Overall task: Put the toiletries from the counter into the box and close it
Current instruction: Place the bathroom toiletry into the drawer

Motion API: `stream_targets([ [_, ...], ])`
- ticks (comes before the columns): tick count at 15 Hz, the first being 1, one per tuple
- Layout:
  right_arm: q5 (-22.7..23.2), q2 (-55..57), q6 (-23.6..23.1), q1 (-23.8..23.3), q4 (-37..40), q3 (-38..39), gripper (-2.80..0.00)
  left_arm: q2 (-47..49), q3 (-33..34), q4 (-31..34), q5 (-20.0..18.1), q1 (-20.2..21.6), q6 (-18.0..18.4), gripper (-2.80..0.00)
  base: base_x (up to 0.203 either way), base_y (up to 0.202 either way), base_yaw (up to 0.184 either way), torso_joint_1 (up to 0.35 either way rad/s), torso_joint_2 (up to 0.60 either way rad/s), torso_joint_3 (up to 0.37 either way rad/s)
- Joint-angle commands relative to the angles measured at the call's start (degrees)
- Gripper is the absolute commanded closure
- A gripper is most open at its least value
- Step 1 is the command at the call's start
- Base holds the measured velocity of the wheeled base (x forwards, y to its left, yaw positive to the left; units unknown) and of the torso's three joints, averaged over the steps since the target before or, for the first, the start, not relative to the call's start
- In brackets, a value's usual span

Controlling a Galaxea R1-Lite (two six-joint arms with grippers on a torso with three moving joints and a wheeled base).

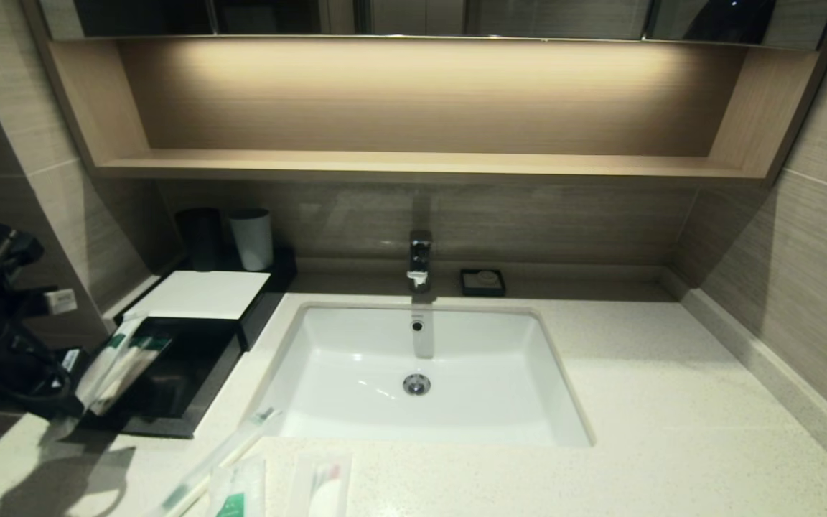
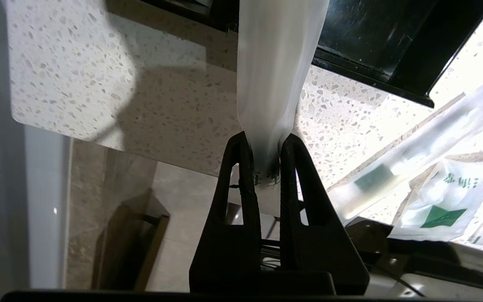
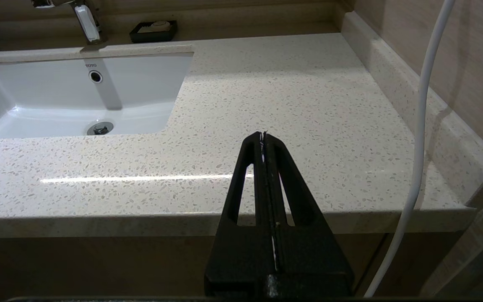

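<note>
The black box (image 1: 198, 294) with a white top panel stands at the counter's left, and its drawer (image 1: 169, 388) is pulled open. My left gripper (image 1: 76, 395) is shut on one end of a long clear packet with green labels (image 1: 120, 362), which slants over the drawer's left edge. In the left wrist view the fingers (image 2: 265, 144) pinch that packet (image 2: 275, 63). A toothbrush packet (image 1: 220, 452), a green-marked sachet (image 1: 237, 492) and a packet with a white round piece (image 1: 321, 488) lie on the counter's front. My right gripper (image 3: 263, 136) is shut and empty over the counter's right front edge.
A white sink (image 1: 421, 373) with a tap (image 1: 419, 258) fills the counter's middle. A black cup (image 1: 202, 237) and a white cup (image 1: 252, 238) stand behind the box. A small black soap dish (image 1: 482, 281) sits at the back. A white cable (image 3: 417, 147) hangs by the right wall.
</note>
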Motion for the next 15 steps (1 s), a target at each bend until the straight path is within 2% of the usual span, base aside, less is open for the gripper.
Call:
stream_targets([
  [1, 0.01, 0.09, 0.01, 0.01, -0.07, 0.0, 0.0, 1.75, -0.08, 0.16, -0.04, -1.19, -3.81, 0.0, 0.0, 0.0, 0.0, 0.0, 0.0, 0.0],
  [5, 0.01, 0.08, 0.01, 0.06, -0.04, 0.0, 0.0, 3.94, -2.03, -0.5, -0.06, -3.06, -8.7, 0.0, 0.0, 0.0, 0.0, 0.0, 0.0, 0.0],
  [11, 0.01, 0.09, 0.01, 0.06, -0.02, 0.0, 0.0, 8.07, -4.15, -0.31, 0.0, -3.04, -10.92, 0.0, 0.0, 0.0, 0.0, 0.0, 0.0, 0.0],
  [15, 0.01, 0.09, 0.01, 0.02, -0.03, 0.0, 0.0, 9.31, -4.93, -0.56, 0.12, -2.63, -10.83, 0.0, 0.0, 0.0, 0.0, 0.0, 0.0, 0.0],
])
